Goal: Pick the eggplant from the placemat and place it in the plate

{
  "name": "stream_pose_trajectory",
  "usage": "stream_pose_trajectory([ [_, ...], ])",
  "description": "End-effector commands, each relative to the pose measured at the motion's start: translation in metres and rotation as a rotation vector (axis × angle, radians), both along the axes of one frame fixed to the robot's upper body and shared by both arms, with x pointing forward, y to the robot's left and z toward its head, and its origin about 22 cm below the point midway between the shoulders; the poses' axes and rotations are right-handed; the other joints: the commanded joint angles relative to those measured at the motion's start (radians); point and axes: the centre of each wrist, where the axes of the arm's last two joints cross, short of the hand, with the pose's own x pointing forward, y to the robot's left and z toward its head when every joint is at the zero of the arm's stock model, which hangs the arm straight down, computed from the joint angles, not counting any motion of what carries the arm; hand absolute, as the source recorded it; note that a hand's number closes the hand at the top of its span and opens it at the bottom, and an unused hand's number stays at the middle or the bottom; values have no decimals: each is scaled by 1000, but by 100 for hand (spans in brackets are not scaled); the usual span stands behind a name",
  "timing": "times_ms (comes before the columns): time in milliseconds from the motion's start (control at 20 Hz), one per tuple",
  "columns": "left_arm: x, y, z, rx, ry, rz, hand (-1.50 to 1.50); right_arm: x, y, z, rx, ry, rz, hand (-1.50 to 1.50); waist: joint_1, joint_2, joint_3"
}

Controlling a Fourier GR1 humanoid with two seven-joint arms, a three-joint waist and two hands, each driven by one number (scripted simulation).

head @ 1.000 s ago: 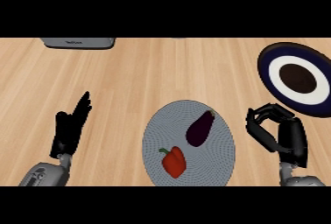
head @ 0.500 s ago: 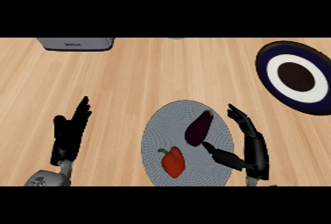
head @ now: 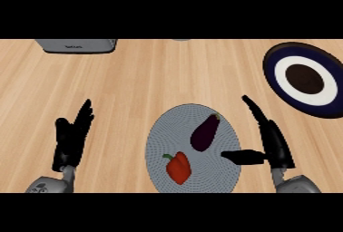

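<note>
Eggplant (head: 205,132) lies on the grey round placemat (head: 161,136) near the counter's front, tilted with its stem end up and to the right, untouched by either hand. Below and left of it on the same mat sits a red bell pepper (head: 178,166), a little apart from it. The right hand (head: 272,140) stands just beside the mat's right edge, its fingers straight and spread away from the thumb, which points left over the mat's rim toward the eggplant without reaching it; nothing is in its hold. The left hand (head: 70,138) rests well to the left of the mat, fingers straight and up, holding nothing. Both forearms are cut off by the view's lower edge. The plate (head: 284,56), dark blue with a white ring and a dark centre, lies far right at the back, and its right side runs out of view. A grey object (head: 77,45) at the top left is only partly visible, perhaps an appliance.
</note>
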Motion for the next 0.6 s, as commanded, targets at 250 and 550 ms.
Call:
stream_pose_trajectory([
  [250, -1, 4, 8, 10, -10, -5, 0, 36, 31, 56, -174, 335, 166, -150, 8, 2, 1],
  [550, 0, 15, 10, -9, -4, 5, 0, 28, 46, 41, -176, 421, 187, -150, -2, 1, 2],
])
